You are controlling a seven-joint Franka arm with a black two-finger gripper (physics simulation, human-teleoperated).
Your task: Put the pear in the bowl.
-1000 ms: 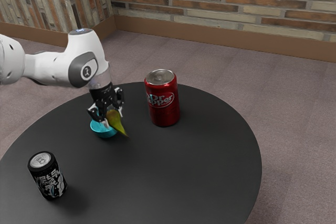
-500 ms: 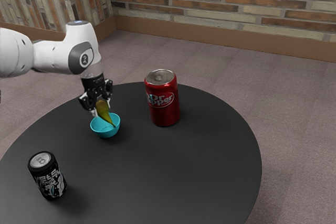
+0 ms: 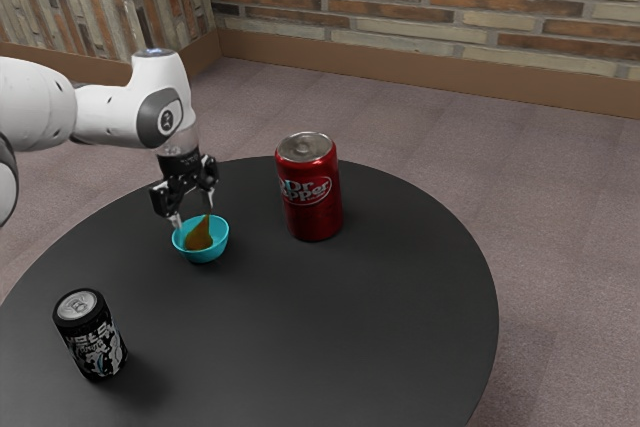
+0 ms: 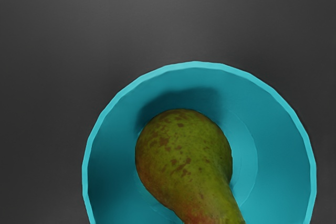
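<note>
In the exterior view my gripper (image 3: 193,217) hangs just above the bowl's rim, open, its two fingers apart with nothing held between them. Below it the pear (image 3: 199,236) rests inside the small turquoise bowl (image 3: 219,246), narrow end tilted upward. The wrist view looks down on the green, brown-speckled pear (image 4: 184,156), lying within the wall of the bowl (image 4: 283,145); the stem end runs out of the picture.
A red Dr Pepper can (image 3: 312,192) stands near the bowl, toward the exterior view's right. Closer to that camera, at the left, is a black can (image 3: 91,335). Both are on the round black table (image 3: 340,337).
The gripper held the pear above the bowl before; its fingers have since opened and the pear has dropped into the bowl. The hand shifted back toward the exterior view's left over the second.
</note>
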